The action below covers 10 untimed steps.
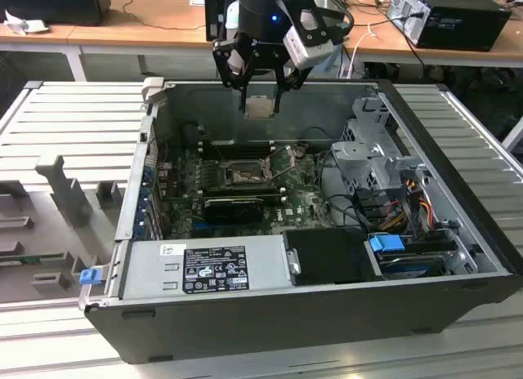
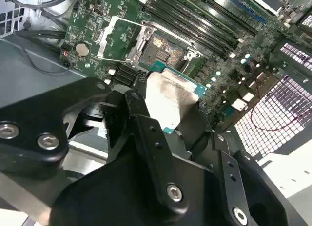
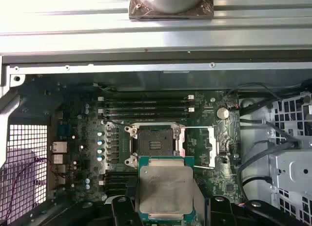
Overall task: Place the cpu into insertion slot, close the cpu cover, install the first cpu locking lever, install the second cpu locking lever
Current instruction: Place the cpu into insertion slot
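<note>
The cpu point(image 1: 260, 106) looks thin, light, stiff, and likely fragile underneath. My gripper point(image 1: 261, 111) pinches its opposite edges, fingers spread widely around it, above the case. The insertion slot point(image 1: 243, 175) lies at six o'clock, with the cpu cover point(image 3: 212, 147) open beside it.

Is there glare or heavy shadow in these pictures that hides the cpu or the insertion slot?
Second wrist view: glare whitens part of the cpu face. First wrist view: even light, the insertion slot plainly seen. Exterior view: the case interior is dim around the slot.
</note>
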Each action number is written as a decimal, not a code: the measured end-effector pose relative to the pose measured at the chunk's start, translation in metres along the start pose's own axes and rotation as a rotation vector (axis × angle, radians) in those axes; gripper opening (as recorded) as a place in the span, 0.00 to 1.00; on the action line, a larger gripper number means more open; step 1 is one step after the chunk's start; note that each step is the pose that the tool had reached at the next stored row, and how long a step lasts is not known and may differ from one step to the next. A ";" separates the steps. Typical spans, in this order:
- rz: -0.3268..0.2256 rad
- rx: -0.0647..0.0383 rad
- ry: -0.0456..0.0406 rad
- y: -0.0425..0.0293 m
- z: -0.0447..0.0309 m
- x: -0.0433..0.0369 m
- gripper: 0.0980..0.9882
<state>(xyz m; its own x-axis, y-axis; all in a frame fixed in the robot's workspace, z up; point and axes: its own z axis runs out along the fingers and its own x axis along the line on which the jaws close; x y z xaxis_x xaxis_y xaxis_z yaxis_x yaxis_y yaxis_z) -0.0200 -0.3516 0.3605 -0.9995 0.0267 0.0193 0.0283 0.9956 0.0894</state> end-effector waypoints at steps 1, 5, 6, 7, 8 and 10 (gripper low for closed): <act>0.026 0.000 -0.0023 0.0000 0.0000 0.0000 0.48; 0.069 -0.001 -0.0062 0.0000 0.0002 0.0000 0.48; 0.069 -0.001 -0.0062 0.0000 0.0002 0.0000 0.48; 0.069 -0.001 -0.0062 0.0000 0.0003 0.0000 0.48; 0.069 -0.001 -0.0062 0.0000 0.0003 0.0000 0.48; 0.070 -0.001 -0.0062 0.0000 0.0003 0.0000 0.48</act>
<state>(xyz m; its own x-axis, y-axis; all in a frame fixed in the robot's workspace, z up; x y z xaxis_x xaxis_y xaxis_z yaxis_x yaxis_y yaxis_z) -0.0200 -0.3516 0.3602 -0.9951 0.0966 0.0194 0.0980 0.9912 0.0893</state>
